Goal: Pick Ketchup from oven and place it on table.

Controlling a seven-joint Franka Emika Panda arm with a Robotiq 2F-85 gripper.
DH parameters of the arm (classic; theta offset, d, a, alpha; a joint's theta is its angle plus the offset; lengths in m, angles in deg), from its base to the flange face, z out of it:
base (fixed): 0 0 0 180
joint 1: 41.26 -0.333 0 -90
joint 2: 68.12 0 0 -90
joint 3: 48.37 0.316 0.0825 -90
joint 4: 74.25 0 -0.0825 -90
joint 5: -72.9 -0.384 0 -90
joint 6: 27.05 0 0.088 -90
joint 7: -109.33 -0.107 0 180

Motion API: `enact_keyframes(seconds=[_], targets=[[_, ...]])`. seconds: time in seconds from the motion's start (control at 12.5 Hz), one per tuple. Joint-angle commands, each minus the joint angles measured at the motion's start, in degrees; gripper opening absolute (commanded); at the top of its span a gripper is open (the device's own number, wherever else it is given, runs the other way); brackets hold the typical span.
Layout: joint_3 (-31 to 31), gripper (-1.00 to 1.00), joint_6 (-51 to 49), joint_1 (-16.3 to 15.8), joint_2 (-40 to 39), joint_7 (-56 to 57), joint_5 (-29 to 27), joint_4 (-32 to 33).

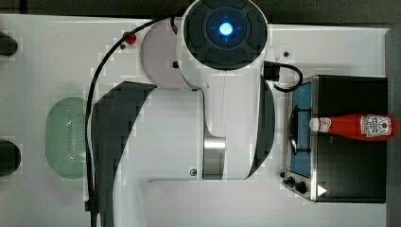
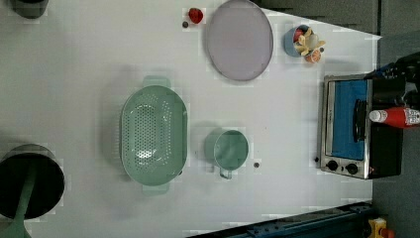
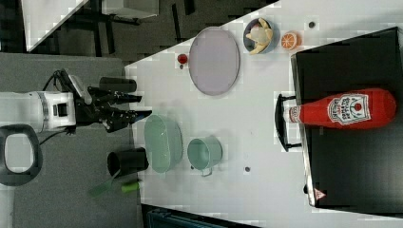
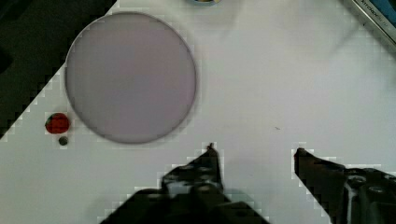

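Spread wide and empty, the gripper (image 4: 254, 151) hangs over the bare table (image 4: 289, 84), well apart from the Ketchup (image 3: 347, 110) lying atop the oven (image 3: 351, 161), a light, probably slick and squeezable bottle best pinched across its body.

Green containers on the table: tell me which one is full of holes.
The colander, the large oval one with handles at both ends. Its inside is dotted with perforations. The small green pot beside it, at the left view's right, is round, smooth-walled and has one handle.
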Motion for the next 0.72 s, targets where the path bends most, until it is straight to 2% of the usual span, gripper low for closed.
enact_keyframes(seconds=[0.08, 0.24, 0.48, 0.72], targets=[[-2.13, 0.58, -9.66, 1.55, 24.68, 2.68, -0.13, 14.16], [-2.22, 0.99, -9.54, 1.57, 24.67, 2.68, -0.13, 14.15], [-3.98, 1.00, -6.35, 2.18, 24.17, 2.69, -0.05, 14.14], [-8.31, 1.00, -1.58, 3.37, 22.25, 2.69, -0.04, 14.08]])
